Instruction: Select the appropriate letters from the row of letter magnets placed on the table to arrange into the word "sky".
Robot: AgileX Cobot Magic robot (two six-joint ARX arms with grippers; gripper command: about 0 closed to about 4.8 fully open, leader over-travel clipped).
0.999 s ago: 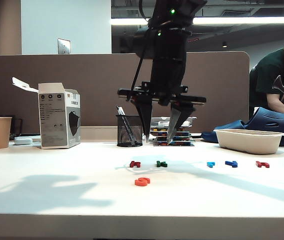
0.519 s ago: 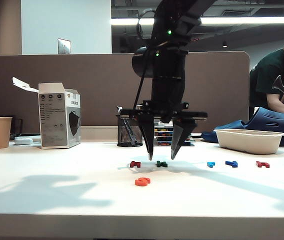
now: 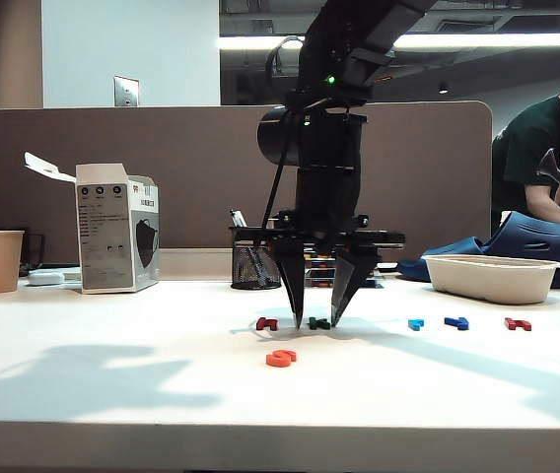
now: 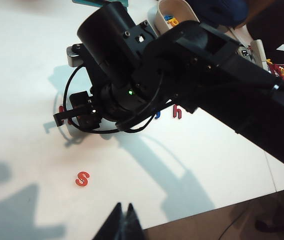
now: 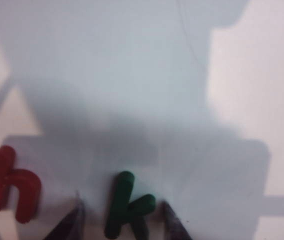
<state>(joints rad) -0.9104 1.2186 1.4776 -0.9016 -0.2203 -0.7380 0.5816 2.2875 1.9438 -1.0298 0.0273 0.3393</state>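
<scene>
Right gripper (image 3: 316, 321) stands upright over the green k (image 3: 319, 323), its two fingertips down at the table (image 3: 112, 394) with the letter between them; the jaws are apart with a narrow gap, not yet clamped on it. From the right wrist view the k (image 5: 126, 206) lies flat between the two dark tips, the dark red h (image 5: 9, 184) just beside it — likely why the tips sit so close, to miss that neighbour. Nearer the camera than the k lies the orange-red S (image 3: 280, 358), apart from the row, apparently the word's first letter already set down. The dark blue Y (image 3: 456, 322) waits along the row, well to the k's other side. Left gripper (image 4: 123, 220) hangs well off from the k with its fingers together.
</scene>
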